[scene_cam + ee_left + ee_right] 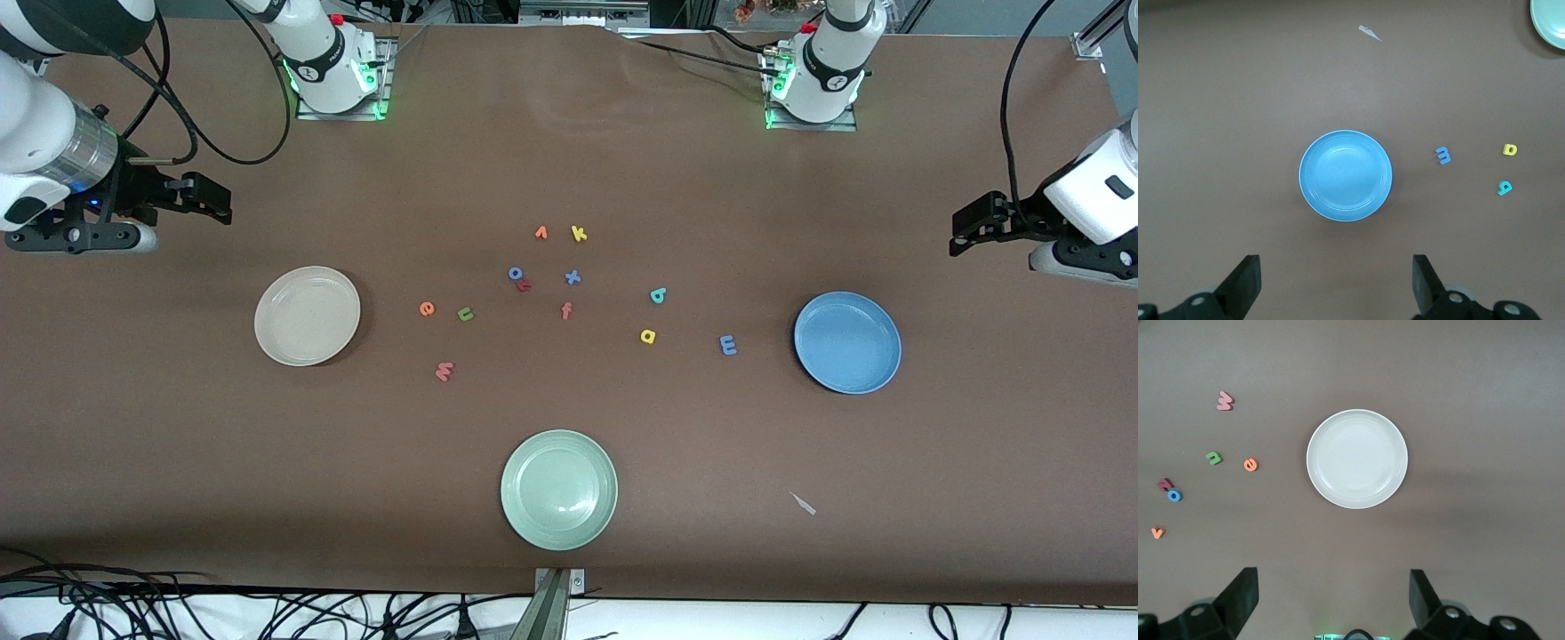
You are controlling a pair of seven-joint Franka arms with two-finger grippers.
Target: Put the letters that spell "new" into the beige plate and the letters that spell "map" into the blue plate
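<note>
Loose e (427,308), n (465,314), w (444,372) beside empty beige plate (276,342); m (728,345), a (648,336), p (658,296) beside empty blue plate (880,373).

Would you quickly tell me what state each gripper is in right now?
Left gripper: open, holding nothing, over the table by the blue plate.
Right gripper: open, holding nothing, over the table by the beige plate.

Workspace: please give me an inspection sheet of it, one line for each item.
Surface: brown table, small white scrap.
Job's things: beige plate and blue plate hold nothing; e, n, w, m, a, p lie on the table.
Clutter: green plate, spare letters.
Grippers: left gripper open over the table by the blue plate; right gripper open by the beige plate.
Cables: black cables along the table's near edge.
Surroundings: two more robot arms and metal framing at the far edge.
</note>
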